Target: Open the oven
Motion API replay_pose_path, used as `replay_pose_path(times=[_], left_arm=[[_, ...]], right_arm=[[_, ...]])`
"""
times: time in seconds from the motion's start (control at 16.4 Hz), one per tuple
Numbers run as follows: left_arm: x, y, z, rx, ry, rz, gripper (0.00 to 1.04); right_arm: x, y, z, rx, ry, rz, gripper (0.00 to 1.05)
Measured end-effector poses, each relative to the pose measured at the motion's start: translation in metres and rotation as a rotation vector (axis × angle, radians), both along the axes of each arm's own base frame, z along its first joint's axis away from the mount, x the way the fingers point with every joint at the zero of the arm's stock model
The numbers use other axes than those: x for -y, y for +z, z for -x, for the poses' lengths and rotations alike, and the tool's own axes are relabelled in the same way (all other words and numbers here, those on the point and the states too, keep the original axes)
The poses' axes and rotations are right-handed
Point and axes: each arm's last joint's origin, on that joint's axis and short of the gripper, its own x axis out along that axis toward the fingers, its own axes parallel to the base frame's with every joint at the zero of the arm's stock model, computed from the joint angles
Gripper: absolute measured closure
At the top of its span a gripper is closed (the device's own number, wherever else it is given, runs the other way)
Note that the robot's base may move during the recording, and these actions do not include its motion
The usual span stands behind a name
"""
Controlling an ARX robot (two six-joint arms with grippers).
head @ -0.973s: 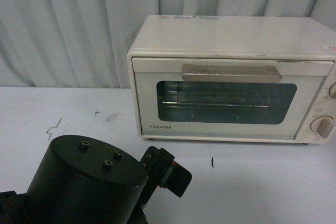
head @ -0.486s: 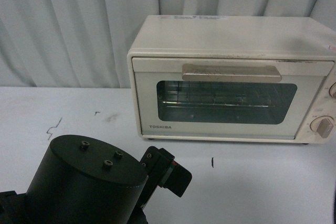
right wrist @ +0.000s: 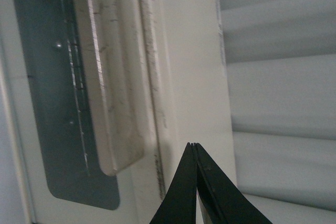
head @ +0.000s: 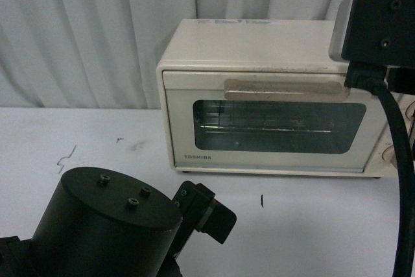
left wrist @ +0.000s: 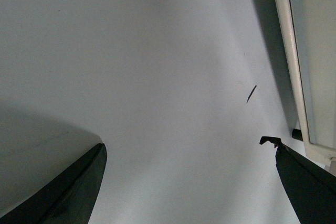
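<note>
Right gripper (right wrist: 193, 149), pressed together, hangs by the closed oven's (head: 259, 43) top front edge near the handle's (head: 282, 89) end, while my left gripper (left wrist: 182, 142) is spread over the table (left wrist: 131, 66).

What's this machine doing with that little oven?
A two-armed robot seems set to open the small cream-white toaster oven, whose glass door is shut. Its right gripper, fingers pressed together, is near one end of the beige bar handle without gripping it. The left gripper hangs open over the white table in front of the oven.
</note>
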Motion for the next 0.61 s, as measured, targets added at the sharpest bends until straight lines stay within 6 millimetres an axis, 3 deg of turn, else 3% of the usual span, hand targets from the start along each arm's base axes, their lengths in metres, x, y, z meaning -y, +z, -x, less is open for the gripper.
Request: replay_pose_path(times=[0.18, 0.61], left_arm=[[0.000, 0.000, 0.000, 0.000, 0.000, 0.000, 0.07], [0.000, 0.000, 0.000, 0.000, 0.000, 0.000, 0.07]], right_arm=[[-0.007, -0.016, -0.003, -0.055, 0.051, 0.015, 1.03], [-0.013, -0.020, -0.016, -0.092, 0.082, 0.011, 1.03]])
